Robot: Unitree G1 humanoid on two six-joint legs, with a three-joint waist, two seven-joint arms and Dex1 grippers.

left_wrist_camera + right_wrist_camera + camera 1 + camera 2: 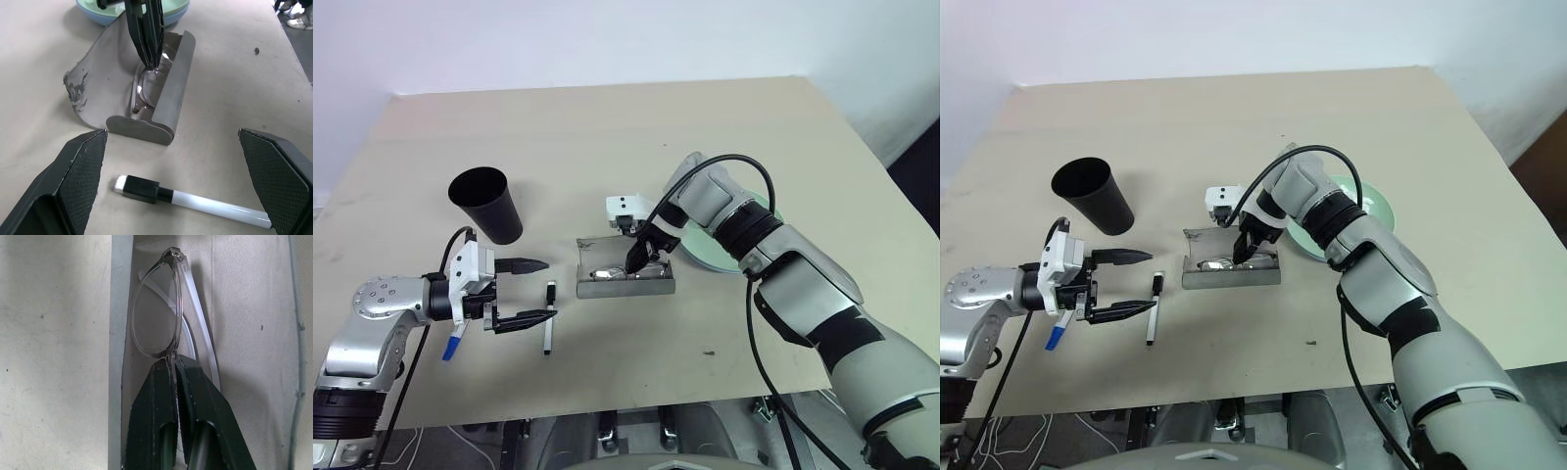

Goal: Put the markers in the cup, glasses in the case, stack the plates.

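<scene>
Worktop (607, 117): pale beige, carrying all items below.

Case (626, 284): grey, centre of worktop, lid laid open toward the far side.

Glasses (161, 323): clear frame, lying inside the case, pinched at the bridge by the right end effector.

Right end effector (634, 262): fingers pressed together on the glasses' bridge, pointing steeply down into the case.

Left end effector (530, 291): fingers spread wide, empty, pointing right, poised just above the worktop on the near left, left of the case.

Marker, black cap (548, 315): lying flat under the left end effector's fingertips, left of the case, cap toward the far side; touching neither.

Marker, blue cap (453, 345): lying on the near left of the worktop, partly hidden under the left arm.

Cup (487, 204): black, upright, far left of the case, well apart from both markers.

Plates (1373, 217): mint green resting inside light blue, right of the case, largely covered by the right arm.

White object (628, 206): small, just beyond the case's far edge; nature unclear.
</scene>
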